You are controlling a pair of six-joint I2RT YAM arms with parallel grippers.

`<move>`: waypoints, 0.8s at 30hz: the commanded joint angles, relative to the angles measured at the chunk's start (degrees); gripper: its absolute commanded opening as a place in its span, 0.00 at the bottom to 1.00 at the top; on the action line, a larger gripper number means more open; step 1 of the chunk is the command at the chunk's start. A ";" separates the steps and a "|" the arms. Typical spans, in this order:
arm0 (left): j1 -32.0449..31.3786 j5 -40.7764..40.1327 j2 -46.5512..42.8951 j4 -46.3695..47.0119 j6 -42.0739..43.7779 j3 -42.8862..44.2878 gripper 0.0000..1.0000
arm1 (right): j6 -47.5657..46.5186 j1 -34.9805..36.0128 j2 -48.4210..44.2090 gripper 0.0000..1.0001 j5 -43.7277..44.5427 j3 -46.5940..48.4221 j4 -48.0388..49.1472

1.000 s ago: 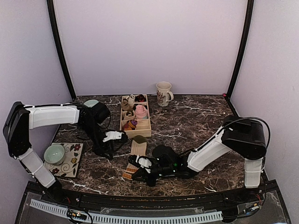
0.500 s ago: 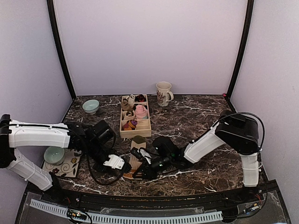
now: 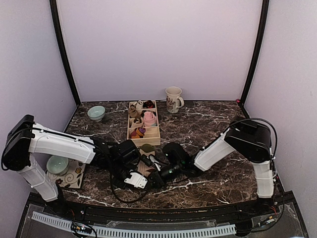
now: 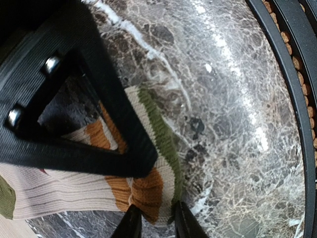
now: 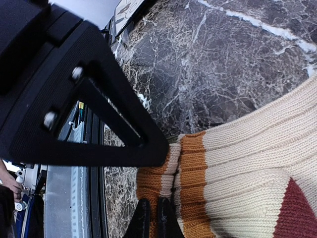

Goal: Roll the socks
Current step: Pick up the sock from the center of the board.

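Observation:
A beige sock (image 3: 145, 161) with orange, green and reddish-brown patches lies flat on the marble in front of the wooden box. Both grippers meet at its near end. In the left wrist view my left gripper (image 4: 154, 224) has its fingertips close together around the orange and green end of the sock (image 4: 148, 191). In the right wrist view my right gripper (image 5: 153, 220) is pinched on the orange cuff of the sock (image 5: 237, 168). From above, the left gripper (image 3: 136, 179) and right gripper (image 3: 154, 173) sit side by side. Each wrist view shows the other gripper's black triangular finger over the sock.
A wooden compartment box (image 3: 157, 140) behind the sock holds a pink bundle (image 3: 149, 118), a striped bundle and small dark bundles. A mug (image 3: 173, 99) stands at the back. A teal bowl (image 3: 96, 112) is back left, another bowl (image 3: 58, 163) on a floral mat (image 3: 74, 174) is left.
My left arm swung from the left side in to the sock's near end and its gripper is now around it, still partly open. The right gripper stayed on the sock, shifting slightly back.

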 commanded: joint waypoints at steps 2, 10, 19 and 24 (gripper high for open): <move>-2.48 -1.90 -1.74 2.49 -1.59 -0.08 0.28 | 1.29 -1.14 6.85 0.00 7.02 -4.39 -17.50; -2.78 -2.80 -5.32 2.04 -3.18 -1.69 0.41 | 1.31 -1.14 7.36 0.00 7.00 -4.91 -17.07; -5.53 -3.13 -1.72 2.57 -3.02 -0.98 0.35 | 2.11 -1.22 7.21 0.00 6.69 -5.41 -16.13; -5.53 -4.90 -0.84 4.47 -3.93 -3.08 0.28 | 2.66 -1.19 7.03 0.00 6.49 -6.22 -15.07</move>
